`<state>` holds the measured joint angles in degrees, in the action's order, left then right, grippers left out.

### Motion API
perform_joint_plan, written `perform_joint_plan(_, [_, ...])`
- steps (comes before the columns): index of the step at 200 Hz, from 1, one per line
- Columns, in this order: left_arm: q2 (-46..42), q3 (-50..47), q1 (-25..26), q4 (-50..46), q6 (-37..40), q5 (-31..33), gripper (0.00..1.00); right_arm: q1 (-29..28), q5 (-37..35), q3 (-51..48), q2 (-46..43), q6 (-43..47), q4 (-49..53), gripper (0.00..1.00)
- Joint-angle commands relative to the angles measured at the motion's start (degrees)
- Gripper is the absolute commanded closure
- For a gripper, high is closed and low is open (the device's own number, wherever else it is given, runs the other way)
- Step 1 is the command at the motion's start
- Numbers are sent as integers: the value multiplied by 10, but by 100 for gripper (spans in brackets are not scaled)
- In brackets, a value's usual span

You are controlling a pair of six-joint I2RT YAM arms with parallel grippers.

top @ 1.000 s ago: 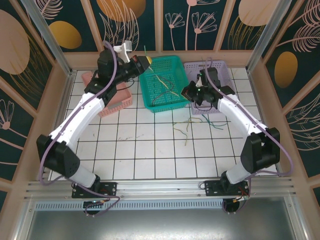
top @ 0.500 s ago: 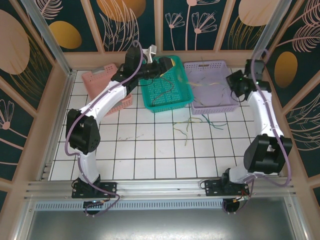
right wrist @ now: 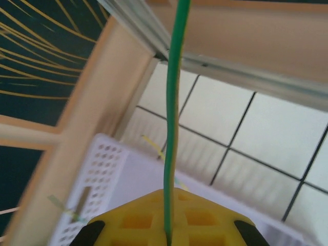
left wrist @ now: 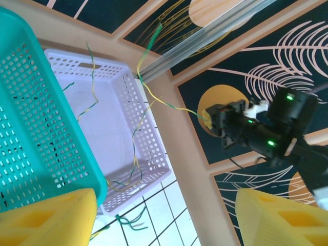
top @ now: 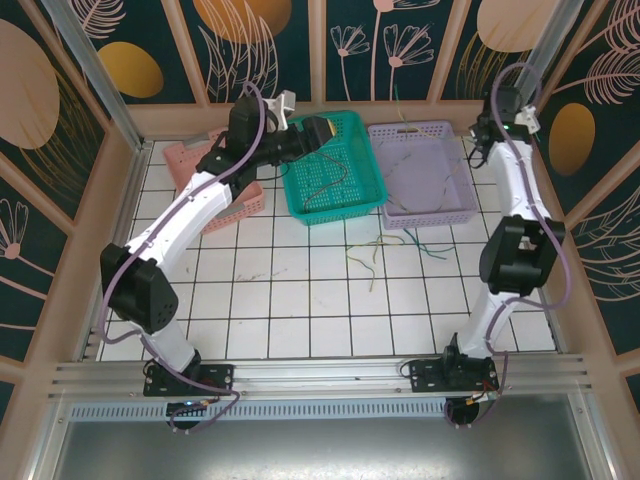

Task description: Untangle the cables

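left gripper [left wrist: 164, 218]: fingers seen spread, bases cropped | right gripper [right wrist: 167, 200]: clamped on green cable [right wrist: 171, 118], top cut off | floor cables [top: 375, 250]: crossings unresolved

A robotics lab cell: aluminium-profile rail [top: 320, 372] at 6 o'clock, leaf-patterned dark wall panels [top: 400, 45] at 12 o'clock, white gridded tabletop [top: 300, 310].

Three baskets: one pink basket [top: 235, 208], one green basket [top: 335, 215], one purple basket [top: 430, 216]. Two robot arms [top: 180, 225]. The cables [top: 378, 250] are too tangled to count.
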<state>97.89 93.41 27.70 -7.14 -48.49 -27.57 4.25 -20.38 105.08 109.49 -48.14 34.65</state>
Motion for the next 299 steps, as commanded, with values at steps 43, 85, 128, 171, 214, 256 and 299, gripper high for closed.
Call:
perform_joint_plan(43, [-41,-48,-2,11,-8,6,32,-93,-217,-52,98,153,44,100])
perform_joint_plan(85, [-38,-46,-2,15,-10,-1,34,-102,-86,-70,114,264,38,100])
perform_joint_plan(128, [-37,-51,-2,22,-14,-6,36,-93,25,-43,152,346,82,100])
perform_joint_plan(171, [-42,-57,-2,26,-14,-6,37,-55,113,-19,181,334,118,100])
perform_joint_plan(214, [-50,-66,-2,30,-16,-5,37,-50,123,32,170,341,137,66])
perform_joint_plan(256, [-52,-75,-2,39,-19,-7,37,-45,128,86,158,338,173,49])
perform_joint_plan(299, [-49,-76,-2,44,-21,-9,37,-30,144,126,158,335,201,44])
